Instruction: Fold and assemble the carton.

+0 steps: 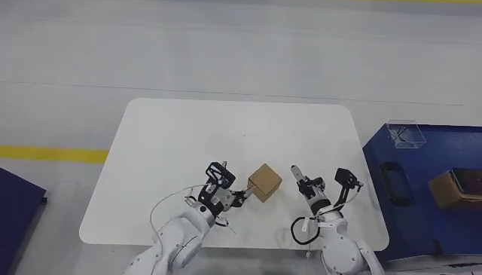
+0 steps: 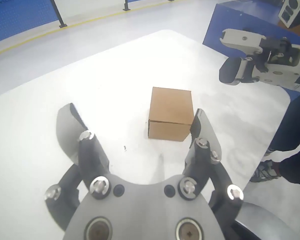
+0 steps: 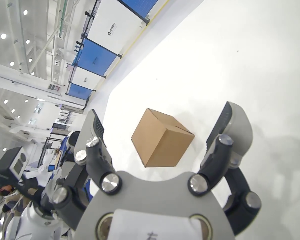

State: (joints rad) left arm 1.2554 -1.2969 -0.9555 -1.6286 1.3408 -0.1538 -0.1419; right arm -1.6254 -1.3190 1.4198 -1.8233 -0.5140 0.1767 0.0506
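A closed brown cardboard carton (image 1: 265,182) stands on the white table (image 1: 226,128) near its front edge, flaps folded in. My left gripper (image 1: 228,181) is just to its left, open and holding nothing. In the left wrist view the carton (image 2: 170,113) sits beyond the open left gripper (image 2: 132,112), close to one finger (image 2: 202,131). My right gripper (image 1: 322,175) is a short way to the carton's right, also open and apart from it. In the right wrist view the carton (image 3: 162,142) lies ahead of the open right gripper (image 3: 161,112). The right gripper (image 2: 255,58) hangs beyond the carton in the left wrist view.
A blue bench (image 1: 422,200) stands against the table's right side, carrying a clear plastic box (image 1: 404,133), a black item (image 1: 393,183) and a brown cardboard box (image 1: 452,188). The far half of the table is bare white surface.
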